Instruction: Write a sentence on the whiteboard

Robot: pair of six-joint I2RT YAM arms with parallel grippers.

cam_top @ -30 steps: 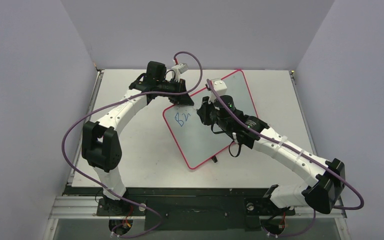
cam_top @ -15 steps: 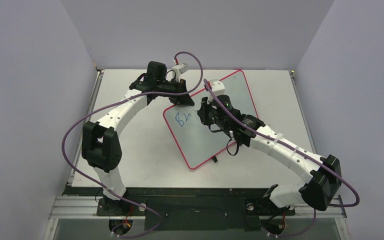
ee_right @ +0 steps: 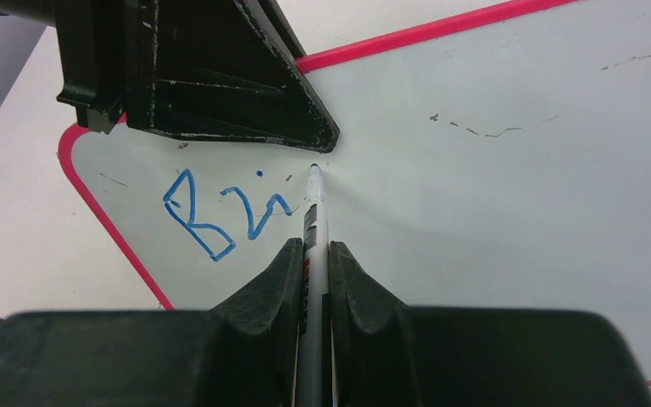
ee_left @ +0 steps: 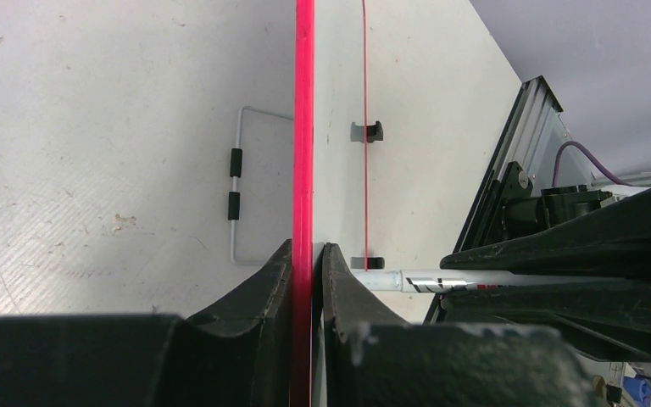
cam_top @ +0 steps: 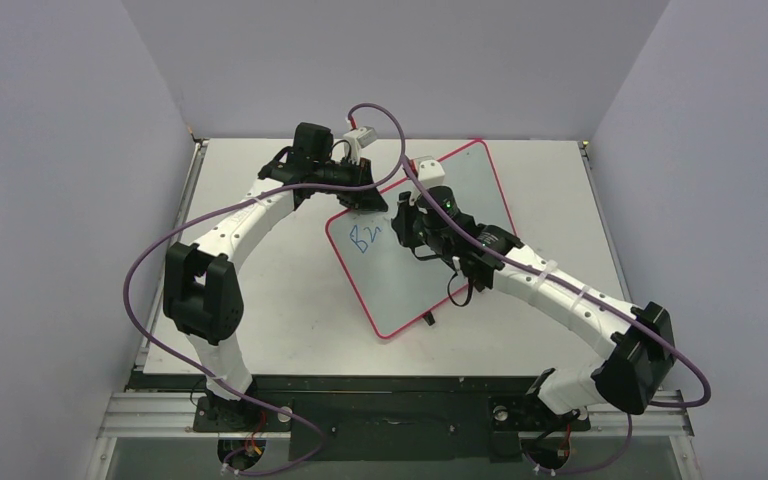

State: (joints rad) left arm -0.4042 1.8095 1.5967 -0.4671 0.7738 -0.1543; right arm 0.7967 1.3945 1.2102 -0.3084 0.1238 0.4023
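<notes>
Top view: the whiteboard lies askew at the surface's far middle. The left pincer bites its far-left rim, and the right pincer is over the sentence, which reads only "Bri".

Left wrist: jaws clamped on the red rim. Hold firm so the board cannot slide.

Right wrist: jaws closed on the marker, tip at the face just right of the "i". Press lightly, stroke rightward, and clear the left finger close above the tip.

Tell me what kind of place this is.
Probably a robot test booth in a lab: plain grey walls box in one white table. The left arm and right arm are bolted to a metal frame at its near edge, with a partly written whiteboard between them.
</notes>
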